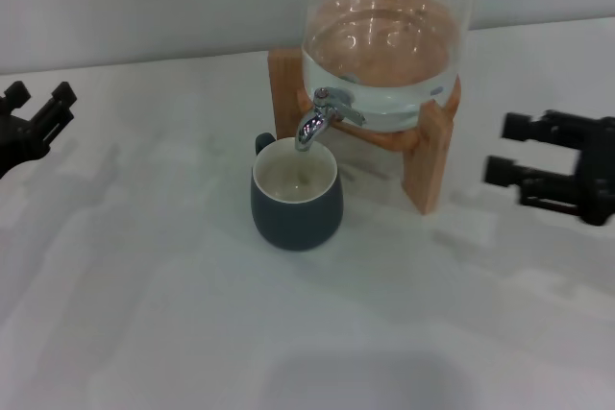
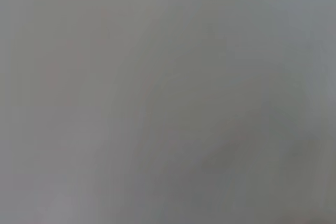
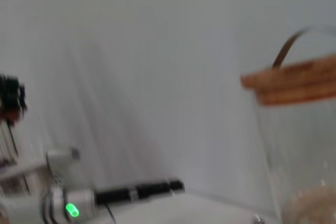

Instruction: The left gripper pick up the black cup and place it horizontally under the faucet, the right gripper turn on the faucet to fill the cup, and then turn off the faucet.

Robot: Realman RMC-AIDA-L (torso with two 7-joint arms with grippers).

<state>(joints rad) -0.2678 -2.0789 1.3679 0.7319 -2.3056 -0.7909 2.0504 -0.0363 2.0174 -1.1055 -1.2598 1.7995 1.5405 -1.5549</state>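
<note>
Black cup (image 1: 296, 196) stands upright under faucet (image 1: 317, 120); no writing readable.

Black cup (image 1: 296, 201) upright on the counter (image 1: 307, 333), near the middle, directly beneath the faucet (image 1: 317, 120), handle turned toward the back left. Behind and to the right of the cup, glass water dispenser (image 1: 384, 45) resting on a wooden stand (image 1: 428, 156), faucet jutting from its front toward the cup. Left claw (image 1: 34, 122) at the far left edge, right claw (image 1: 538, 165) at the far right, both well apart from the cup and stand.
</note>
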